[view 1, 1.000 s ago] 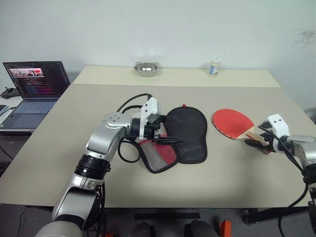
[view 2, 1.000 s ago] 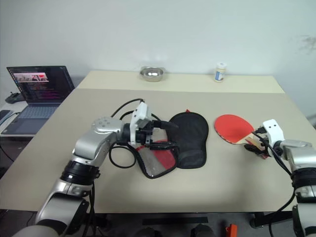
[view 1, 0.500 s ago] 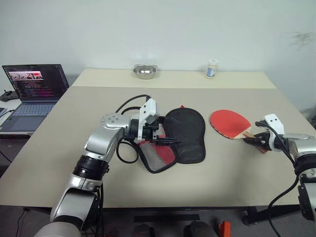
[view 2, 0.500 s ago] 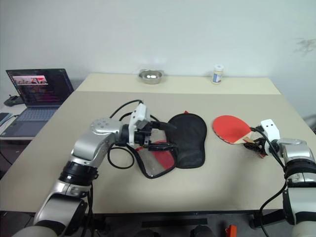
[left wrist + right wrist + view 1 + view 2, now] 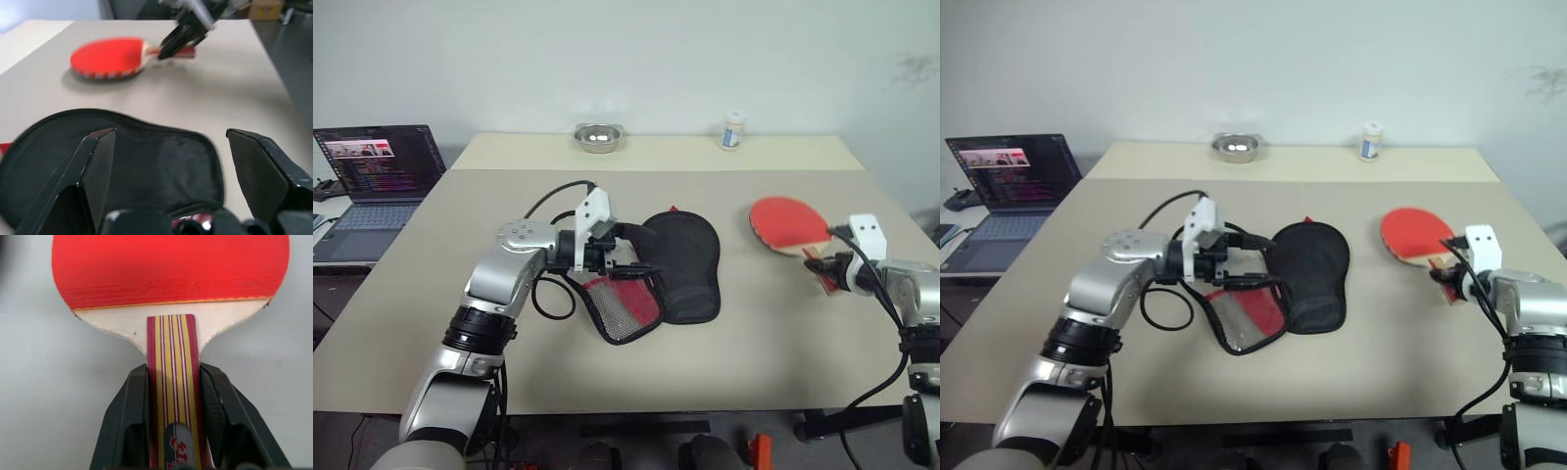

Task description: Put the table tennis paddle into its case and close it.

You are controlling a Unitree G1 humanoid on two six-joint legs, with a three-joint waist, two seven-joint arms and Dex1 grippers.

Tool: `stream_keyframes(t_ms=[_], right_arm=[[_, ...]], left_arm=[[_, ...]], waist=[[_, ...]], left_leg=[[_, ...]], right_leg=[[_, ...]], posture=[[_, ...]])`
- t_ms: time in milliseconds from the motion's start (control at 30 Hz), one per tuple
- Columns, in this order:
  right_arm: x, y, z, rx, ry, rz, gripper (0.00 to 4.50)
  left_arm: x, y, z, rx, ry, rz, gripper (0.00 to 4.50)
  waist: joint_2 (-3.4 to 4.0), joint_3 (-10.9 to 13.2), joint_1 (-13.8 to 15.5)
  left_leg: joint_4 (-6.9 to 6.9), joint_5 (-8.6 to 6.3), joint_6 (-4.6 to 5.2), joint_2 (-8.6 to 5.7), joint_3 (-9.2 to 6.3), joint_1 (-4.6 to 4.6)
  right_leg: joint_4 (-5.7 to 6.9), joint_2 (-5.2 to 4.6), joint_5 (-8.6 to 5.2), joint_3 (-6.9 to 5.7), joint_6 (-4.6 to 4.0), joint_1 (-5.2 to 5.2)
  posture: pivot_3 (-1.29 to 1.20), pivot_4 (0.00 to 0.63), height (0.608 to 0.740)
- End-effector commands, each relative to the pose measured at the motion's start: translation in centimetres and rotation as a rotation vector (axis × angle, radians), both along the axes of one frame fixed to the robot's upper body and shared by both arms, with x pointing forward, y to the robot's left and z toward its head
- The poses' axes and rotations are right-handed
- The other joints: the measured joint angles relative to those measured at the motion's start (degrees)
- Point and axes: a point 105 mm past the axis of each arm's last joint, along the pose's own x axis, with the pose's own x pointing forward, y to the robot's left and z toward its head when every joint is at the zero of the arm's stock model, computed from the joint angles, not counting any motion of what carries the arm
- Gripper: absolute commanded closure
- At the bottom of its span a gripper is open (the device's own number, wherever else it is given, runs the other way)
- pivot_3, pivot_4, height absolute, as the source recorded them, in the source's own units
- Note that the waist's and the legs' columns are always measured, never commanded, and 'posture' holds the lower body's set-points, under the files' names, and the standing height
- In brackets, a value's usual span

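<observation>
Since a second ago, right gripper [image 5: 173, 431] has clamped the table tennis paddle [image 5: 790, 223] by its handle and lifted it off the table [image 5: 783, 323]. Left gripper [image 5: 631, 257] hovers, jaws wide, over the open case [image 5: 683, 264]. Pickup step done; next move calls for carrying the paddle blade-first into the case mouth.

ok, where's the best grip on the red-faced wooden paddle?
Take the red-faced wooden paddle by its striped handle, coming from the butt end along the handle's line. It is narrow with parallel sides, while the blade is wide and flat. The right hand is shut on it that way.
</observation>
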Motion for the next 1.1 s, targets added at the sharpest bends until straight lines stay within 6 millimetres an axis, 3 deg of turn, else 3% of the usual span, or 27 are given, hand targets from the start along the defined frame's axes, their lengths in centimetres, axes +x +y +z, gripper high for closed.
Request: stream_keyframes(t_ms=[33, 200, 367, 533, 767, 1100], right_arm=[[-1.5, 5.1, 3.6, 0.054, -0.118, 0.063, 3.42], [-2.3, 13.8, 3.0, 0.229, -0.124, 0.076, 3.42], [-2.5, 18.0, 1.3, 0.278, -0.075, 0.089, 3.42], [-2.7, 19.1, -0.2, 0.269, -0.042, 0.096, 3.42], [-2.3, 18.7, -1.9, 0.261, 0.0, 0.072, 3.42], [-2.3, 20.0, -2.1, 0.258, 0.003, 0.1, 3.42]], left_arm=[[0.0, 1.1, 1.2, -0.022, -0.054, 0.031, 0.57], [0.1, 2.8, 1.4, -0.025, -0.067, 0.073, 0.57], [0.2, 4.2, 1.5, -0.002, -0.08, 0.113, 0.57], [0.6, 5.9, 1.3, 0.026, -0.09, 0.181, 0.57], [0.5, 6.0, 0.9, 0.025, -0.089, 0.192, 0.57], [0.8, 5.9, 0.7, 0.029, -0.094, 0.19, 0.57]], waist=[[0.01, 0.0, -0.08], [0.03, 0.01, 0.07], [0.03, 0.02, 0.54], [0.01, 0.01, 0.56], [0.02, 0.01, 0.16], [0.02, 0.01, 0.08]], left_leg=[[-0.02, 0.06, -0.1, 0.05, -0.03, 0.0], [-0.14, 0.17, -0.3, 0.2, -0.26, -0.01], [-0.05, 0.2, -0.34, -0.03, -0.33, -0.25], [-0.03, 0.15, -0.26, -0.23, -0.32, -0.39], [-0.05, 0.16, -0.27, -0.07, -0.39, -0.35], [-0.06, 0.16, -0.27, 0.03, -0.4, -0.31]], right_leg=[[0.03, 0.06, 0.0, -0.02, 0.0, -0.02], [0.08, 0.24, -0.02, -0.19, -0.02, -0.08], [0.03, 0.19, 0.01, -0.28, -0.06, -0.14], [-0.19, -0.1, 0.02, -0.3, -0.04, -0.13], [-0.07, 0.02, 0.01, -0.36, -0.05, -0.15], [-0.04, 0.21, 0.0, -0.34, -0.05, -0.17]], posture=[[0.0, 0.15, 0.74], [0.0, 0.15, 0.74], [0.0, 0.15, 0.74], [0.0, 0.15, 0.74], [0.0, 0.15, 0.74], [0.0, 0.15, 0.74]])
